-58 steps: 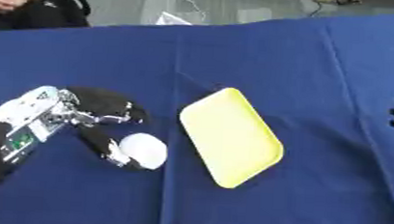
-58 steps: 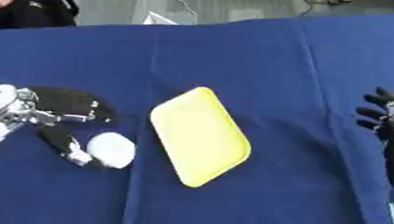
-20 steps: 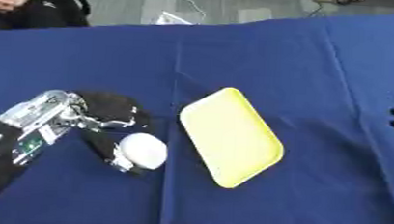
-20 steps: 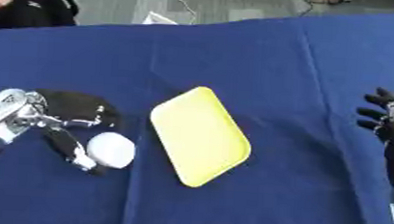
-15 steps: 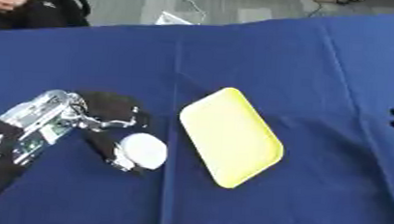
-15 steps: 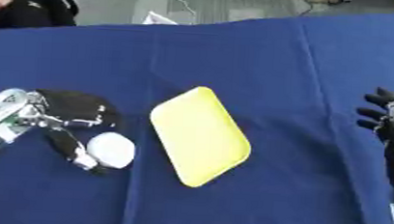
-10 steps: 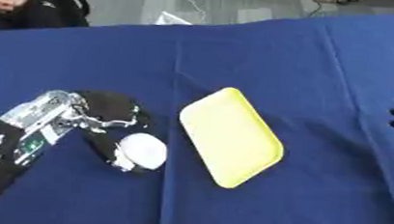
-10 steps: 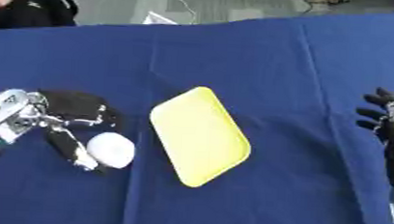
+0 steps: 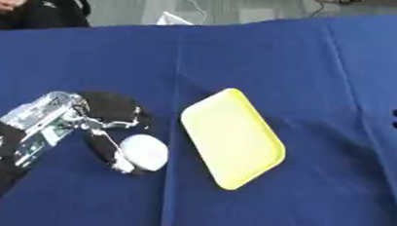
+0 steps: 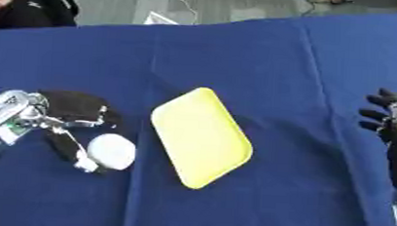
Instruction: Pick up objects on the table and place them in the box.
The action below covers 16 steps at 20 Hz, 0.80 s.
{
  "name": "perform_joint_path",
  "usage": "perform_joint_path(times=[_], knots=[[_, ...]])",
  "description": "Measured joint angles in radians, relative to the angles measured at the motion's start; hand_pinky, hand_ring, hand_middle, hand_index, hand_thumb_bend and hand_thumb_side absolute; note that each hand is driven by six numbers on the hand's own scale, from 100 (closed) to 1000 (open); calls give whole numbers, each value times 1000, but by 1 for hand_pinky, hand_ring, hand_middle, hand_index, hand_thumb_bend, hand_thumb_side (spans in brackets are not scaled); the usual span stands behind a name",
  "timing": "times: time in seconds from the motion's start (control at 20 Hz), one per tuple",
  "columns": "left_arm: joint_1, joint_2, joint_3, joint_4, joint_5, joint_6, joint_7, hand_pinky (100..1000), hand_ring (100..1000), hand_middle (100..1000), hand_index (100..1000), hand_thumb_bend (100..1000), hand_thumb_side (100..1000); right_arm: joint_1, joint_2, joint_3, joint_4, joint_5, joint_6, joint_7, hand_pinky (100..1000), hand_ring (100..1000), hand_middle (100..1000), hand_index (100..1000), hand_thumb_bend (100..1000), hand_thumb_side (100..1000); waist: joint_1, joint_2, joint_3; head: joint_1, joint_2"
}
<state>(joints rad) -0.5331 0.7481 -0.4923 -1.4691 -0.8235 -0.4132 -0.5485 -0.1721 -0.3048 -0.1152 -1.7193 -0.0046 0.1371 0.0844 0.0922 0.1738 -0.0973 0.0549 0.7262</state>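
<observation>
A white round object (image 9: 145, 152) lies on the blue cloth at the left, a short way left of the yellow tray (image 9: 235, 136). My left hand (image 9: 108, 112) comes in from the lower left and sits against it. Its fingers reach out beyond the object's upper side, with a gap between, and another finger (image 9: 104, 151) wraps down its left side. The object rests on the cloth. My right hand (image 10: 393, 130) stands idle at the right edge, open, fingers up, well clear of the tray. The tray is shallow, lies askew and holds nothing.
The blue tablecloth (image 9: 265, 55) covers the whole table, with folds running toward the far edge. A small white item (image 9: 174, 20) shows just beyond that edge.
Since 2.9 s ago my left hand has shifted a little right and closed in round the white object. Over the last second almost nothing has moved. The right hand is unchanged.
</observation>
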Motion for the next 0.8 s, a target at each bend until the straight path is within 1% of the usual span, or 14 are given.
perform_joint_path(times=[0.2, 0.3, 0.5, 0.6, 0.7, 0.75, 0.8], knots=[[0, -4, 0, 0, -4, 6, 9, 910, 773, 708, 861, 601, 817, 0, 0, 0, 0, 0, 0, 0, 773, 794, 843, 956, 100, 960, 0, 0, 0, 0, 0], [0, -4, 0, 0, -4, 10, 16, 902, 763, 695, 846, 586, 794, 0, 0, 0, 0, 0, 0, 0, 774, 794, 843, 956, 100, 959, 0, 0, 0, 0, 0], [4, -5, 0, 0, -4, 16, 47, 891, 746, 669, 814, 567, 775, 0, 0, 0, 0, 0, 0, 0, 774, 794, 843, 956, 100, 959, 0, 0, 0, 0, 0], [9, -5, 0, 0, -4, 21, 68, 885, 736, 654, 788, 491, 719, 0, 0, 0, 0, 0, 0, 0, 774, 794, 843, 956, 100, 959, 0, 0, 0, 0, 0], [11, -5, -1, 0, -4, 28, 90, 885, 732, 649, 772, 406, 631, 0, 0, 0, 0, 0, 0, 0, 774, 794, 843, 956, 100, 959, 0, 3, 0, 0, 0], [12, -5, -1, 0, -5, 33, 100, 885, 732, 649, 769, 387, 611, 0, 0, 0, 0, 0, 0, 0, 774, 794, 843, 956, 100, 959, 0, 3, 0, 0, 0], [14, -5, -1, 0, -5, 37, 110, 885, 731, 647, 766, 363, 619, 0, 0, 0, 0, 0, 0, 0, 774, 794, 843, 956, 100, 959, 0, 3, 0, 0, 0]])
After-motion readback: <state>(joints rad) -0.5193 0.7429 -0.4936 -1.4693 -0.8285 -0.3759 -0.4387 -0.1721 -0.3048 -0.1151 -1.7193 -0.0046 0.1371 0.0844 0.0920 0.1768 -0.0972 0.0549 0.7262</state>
